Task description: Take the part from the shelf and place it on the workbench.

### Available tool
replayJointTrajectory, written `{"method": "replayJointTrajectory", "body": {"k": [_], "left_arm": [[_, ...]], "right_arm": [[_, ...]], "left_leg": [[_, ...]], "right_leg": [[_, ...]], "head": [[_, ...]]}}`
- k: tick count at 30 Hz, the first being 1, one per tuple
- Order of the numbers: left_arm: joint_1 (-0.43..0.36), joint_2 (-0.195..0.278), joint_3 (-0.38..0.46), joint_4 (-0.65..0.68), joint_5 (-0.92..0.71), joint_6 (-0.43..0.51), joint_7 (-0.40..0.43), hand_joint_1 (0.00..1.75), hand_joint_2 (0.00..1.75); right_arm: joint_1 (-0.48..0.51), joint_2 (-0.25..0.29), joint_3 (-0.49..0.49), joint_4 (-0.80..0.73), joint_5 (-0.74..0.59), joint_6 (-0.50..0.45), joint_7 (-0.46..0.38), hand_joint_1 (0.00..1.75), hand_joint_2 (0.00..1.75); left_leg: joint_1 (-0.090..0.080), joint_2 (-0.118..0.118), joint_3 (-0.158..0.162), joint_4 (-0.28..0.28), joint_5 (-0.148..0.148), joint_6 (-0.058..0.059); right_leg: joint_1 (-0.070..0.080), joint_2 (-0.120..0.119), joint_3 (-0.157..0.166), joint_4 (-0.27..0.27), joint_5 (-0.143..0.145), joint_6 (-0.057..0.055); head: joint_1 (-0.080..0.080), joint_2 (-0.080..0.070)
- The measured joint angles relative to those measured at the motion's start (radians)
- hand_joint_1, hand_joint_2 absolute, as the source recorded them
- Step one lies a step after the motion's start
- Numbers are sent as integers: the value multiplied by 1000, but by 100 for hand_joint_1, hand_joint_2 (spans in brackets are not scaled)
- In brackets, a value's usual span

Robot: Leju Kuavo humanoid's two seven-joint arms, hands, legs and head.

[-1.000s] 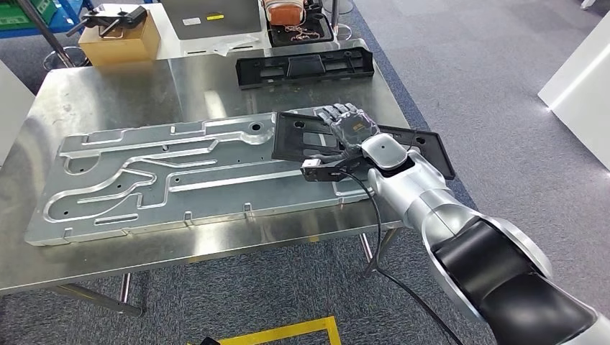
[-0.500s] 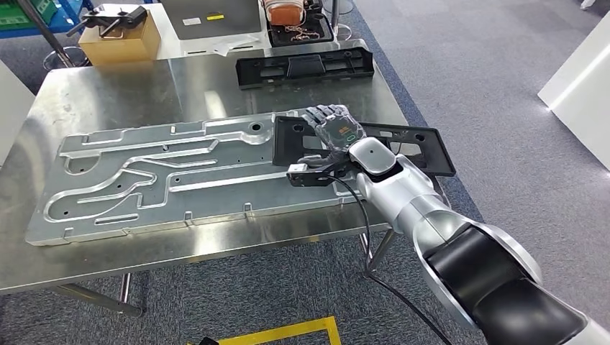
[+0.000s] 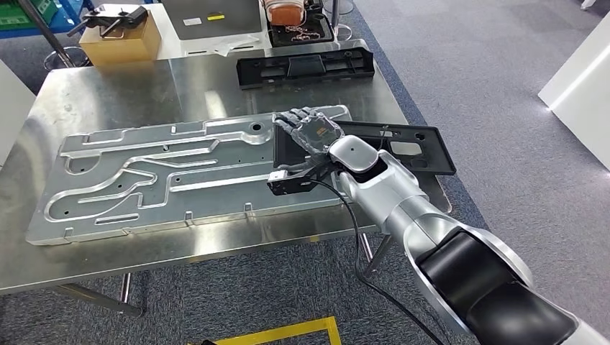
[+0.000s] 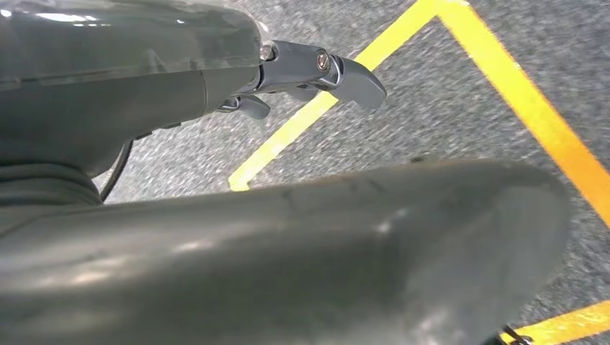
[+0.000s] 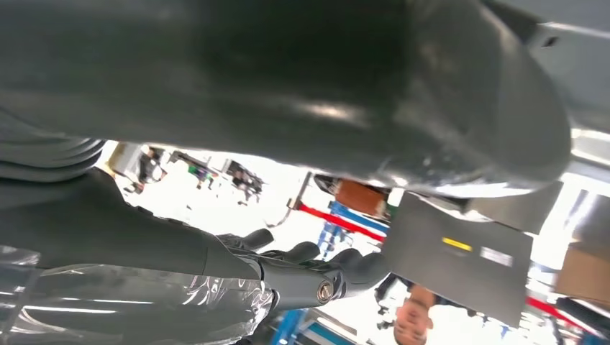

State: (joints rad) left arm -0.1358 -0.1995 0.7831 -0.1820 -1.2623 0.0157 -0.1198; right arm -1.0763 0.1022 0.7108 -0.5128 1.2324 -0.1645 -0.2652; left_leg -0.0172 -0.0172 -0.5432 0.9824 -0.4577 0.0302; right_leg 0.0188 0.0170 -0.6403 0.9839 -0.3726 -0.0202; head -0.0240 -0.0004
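Right hand (image 3: 311, 134) — palm down in the air above the left end of the black part (image 3: 403, 147), fingers extended side by side over its edge; they do not clamp the part. The part lies flat on the steel workbench (image 3: 115, 90), its left end overlapping the grooved aluminium plate (image 3: 158, 176); a second black part (image 3: 306, 68) sits further back, a cardboard box (image 3: 119, 39) at the far left corner. Left hand (image 4: 302, 79) — hangs above grey carpet with yellow floor tape (image 4: 503, 93), fingers extended, nothing in them.

Two black parts (image 3: 363, 144) (image 3: 306, 69), one cardboard box (image 3: 119, 39)
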Motion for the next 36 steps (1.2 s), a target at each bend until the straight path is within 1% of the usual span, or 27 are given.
{"method": "replayJointTrajectory", "body": {"k": [6,8,9,10,11,13,14,15,16,17,18,19,20,22,23,24,25,26,28,29,30,31,32,33,34,35,36], "left_arm": [[1,0,2,0,9,-3,9,0,0],[2,-1,5,0,13,-4,11,0,0],[2,-3,7,0,17,-4,12,0,0],[2,-4,8,0,20,-4,13,0,0],[3,-6,10,0,23,-4,14,0,0],[4,-7,14,0,26,-4,15,0,0],[4,-8,16,0,26,-4,16,0,0],[4,-8,17,0,27,-4,18,0,0],[4,-9,17,0,26,-5,20,0,0],[3,-10,17,0,25,-5,21,0,0],[3,-11,17,0,24,-7,23,0,0],[1,-12,17,0,22,-8,25,0,0],[-1,-14,17,0,21,-10,27,0,0],[-5,-17,17,0,20,-14,29,0,0],[-6,-17,17,0,20,-15,30,0,0],[-7,-18,17,0,19,-16,31,0,0],[-8,-18,17,0,19,-16,32,0,0],[-9,-18,17,0,19,-16,33,0,0],[-11,-18,17,0,16,-16,36,0,0],[-12,-18,17,0,15,-16,37,0,0],[-13,-18,17,0,14,-16,39,0,0],[-13,-18,17,0,14,-16,41,0,0],[-14,-18,17,0,13,-16,43,0,0],[-16,-18,17,0,13,-16,45,0,0],[-18,-18,17,0,13,-16,46,0,0],[-20,-18,17,0,13,-16,47,0,0],[-22,-18,17,0,13,-16,48,0,0]], "right_arm": [[2,-1,52,-65,2,43,1,0,0],[-6,-5,74,-96,-9,76,5,0,0],[-15,-9,88,-120,-22,100,9,0,0],[-26,-16,103,-147,-41,128,14,0,0],[-38,-23,119,-177,-63,154,19,0,0],[-55,-40,153,-233,-103,195,29,0,0],[-59,-48,170,-260,-117,211,34,0,0],[-60,-56,186,-283,-127,221,40,0,0],[-60,-62,199,-305,-134,229,45,0,0],[-61,-68,210,-326,-140,235,50,0,0],[-63,-74,219,-344,-146,238,55,0,0],[-65,-78,227,-360,-150,240,59,0,0],[-67,-83,234,-374,-155,242,62,0,0],[-68,-90,246,-393,-159,243,67,0,0],[-68,-94,252,-400,-160,243,68,0,0],[-68,-97,256,-407,-161,243,69,0,0],[-68,-99,260,-412,-162,243,70,0,0],[-69,-100,264,-417,-164,243,72,0,0],[-68,-103,274,-423,-170,242,77,0,0],[-66,-106,279,-424,-174,242,80,0,0],[-64,-109,284,-424,-177,241,81,0,0],[-62,-112,288,-424,-179,241,83,0,0],[-61,-115,292,-424,-182,239,83,0,0],[-61,-117,295,-425,-184,237,84,0,0],[-60,-119,296,-426,-187,235,85,0,0],[-60,-120,298,-427,-189,231,86,0,0],[-59,-121,300,-429,-191,228,86,0,0]], "left_leg": [[-3,0,-2,5,-1,6],[-1,3,0,0,8,13],[2,5,2,-5,13,17],[4,7,2,-9,19,20],[6,10,2,-10,21,22],[6,11,-1,-7,22,23],[6,11,-3,-4,21,22],[6,11,-4,0,20,22],[6,10,-6,4,18,20],[6,10,-7,8,16,18],[6,9,-10,13,13,15],[5,9,-13,17,11,11],[5,9,-16,21,10,7],[5,9,-21,23,13,-2],[5,9,-23,25,11,-6],[4,9,-27,33,1,-12],[4,10,-35,55,-20,-19],[6,10,-52,99,-54,-25],[15,11,-96,222,-127,-37],[20,11,-112,273,-148,-42],[25,11,-113,291,-150,-46],[28,11,-97,273,-134,-49],[32,11,-62,219,-106,-51],[34,12,-20,147,-82,-52],[33,11,16,85,-64,-51],[31,9,38,43,-53,-48],[27,8,45,25,-51,-43]], "right_leg": [[-2,0,0,0,2,7],[-3,0,0,3,1,14],[-3,-1,-5,16,-11,18],[-4,-2,-17,46,-34,23],[-6,-4,-40,101,-70,27],[-12,-6,-97,244,-138,35],[-16,-8,-117,296,-153,37],[-19,-9,-120,310,-148,39],[-21,-11,-103,283,-125,39],[-22,-11,-67,219,-91,37],[-22,-12,-27,147,-69,34],[-20,-11,6,88,-51,30],[-17,-11,25,50,-45,25],[-13,-11,27,35,-44,17],[-16,-12,26,29,-41,12],[-20,-14,26,23,-38,6],[-23,-15,24,18,-32,0],[-26,-16,21,14,-27,-4],[-26,-17,11,14,-18,-7],[-26,-17,4,14,-13,-6],[-27,-18,-4,16,-8,-5],[-28,-18,-12,17,-2,-2],[-29,-18,-19,20,3,1],[-31,-18,-26,23,8,6],[-31,-17,-32,26,13,11],[-31,-17,-36,28,19,17],[-31,-17,-39,28,26,24]], "head": [[0,0],[0,0],[0,0],[0,0],[0,0],[0,0],[0,0],[0,0],[0,0],[0,0],[0,0],[0,0],[0,0],[0,0],[0,0],[0,0],[0,0],[0,0],[0,0],[0,0],[0,0],[0,0],[0,0],[0,0],[0,0],[0,0],[0,0]]}}
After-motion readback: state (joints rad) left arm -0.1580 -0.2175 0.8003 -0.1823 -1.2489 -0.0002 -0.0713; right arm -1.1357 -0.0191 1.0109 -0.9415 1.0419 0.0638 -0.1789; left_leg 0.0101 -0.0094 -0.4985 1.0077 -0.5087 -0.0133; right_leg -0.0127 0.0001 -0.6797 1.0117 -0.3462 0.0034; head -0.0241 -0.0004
